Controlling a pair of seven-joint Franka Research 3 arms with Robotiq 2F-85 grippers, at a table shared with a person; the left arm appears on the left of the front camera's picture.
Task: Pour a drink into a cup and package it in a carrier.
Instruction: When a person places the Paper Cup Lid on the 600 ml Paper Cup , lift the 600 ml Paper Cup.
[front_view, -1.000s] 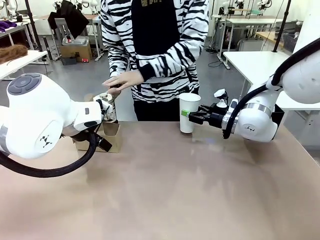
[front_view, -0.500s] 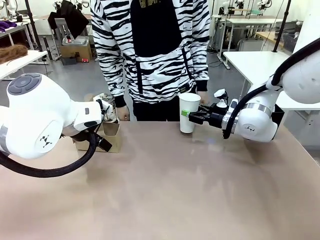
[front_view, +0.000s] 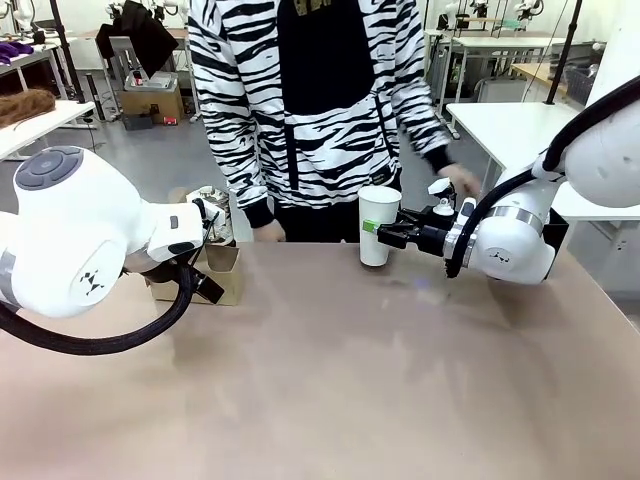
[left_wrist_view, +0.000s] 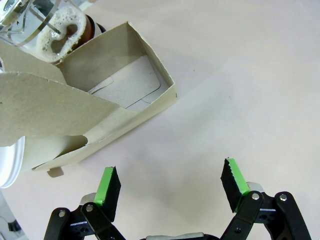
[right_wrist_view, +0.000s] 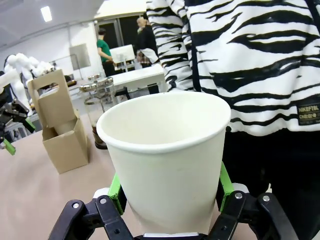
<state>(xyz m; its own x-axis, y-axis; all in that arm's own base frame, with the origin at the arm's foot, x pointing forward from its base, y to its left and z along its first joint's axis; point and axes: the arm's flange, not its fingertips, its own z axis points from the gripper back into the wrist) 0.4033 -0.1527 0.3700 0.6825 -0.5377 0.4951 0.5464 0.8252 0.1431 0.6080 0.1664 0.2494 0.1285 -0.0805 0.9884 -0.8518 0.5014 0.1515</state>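
Front view: the right tool (front_view: 376, 231) is gripping a tall, plain white tapered paper cup (front_view: 379, 222) around its lower half, green pads pressing opposite sides. The cup is standing upright, mouth open and empty inside. It is near the far edge of the pale beige tabletop (front_view: 350, 380).

Well apart, toward the robot's left, a small brown cardboard drink carrier with an upright centre handle (front_view: 222, 271) is resting on the tabletop. Just behind it is standing a clear glass carafe with metal fittings (front_view: 211, 208).

In the left wrist view, the dark brown, foam-topped drink (left_wrist_view: 89, 28) is showing inside the carafe. The left tool (left_wrist_view: 172, 181) is hanging wide open over bare tabletop just beside the carrier, holding nothing.

A person in a black-and-white striped top is standing at the far side. One of the person's hands (front_view: 459, 179) is hovering close above the right arm's wrist.

The step appears to be readying the cup for pouring. Doing it well likely means a grip firm enough to stop slipping yet gentle enough not to crush the paper wall. The rim should be level and unobstructed from above.

The middle of the tabletop is lying open, giving generous room to bring cup and carafe together. The far edge and the person's nearby hand are the tight spots.
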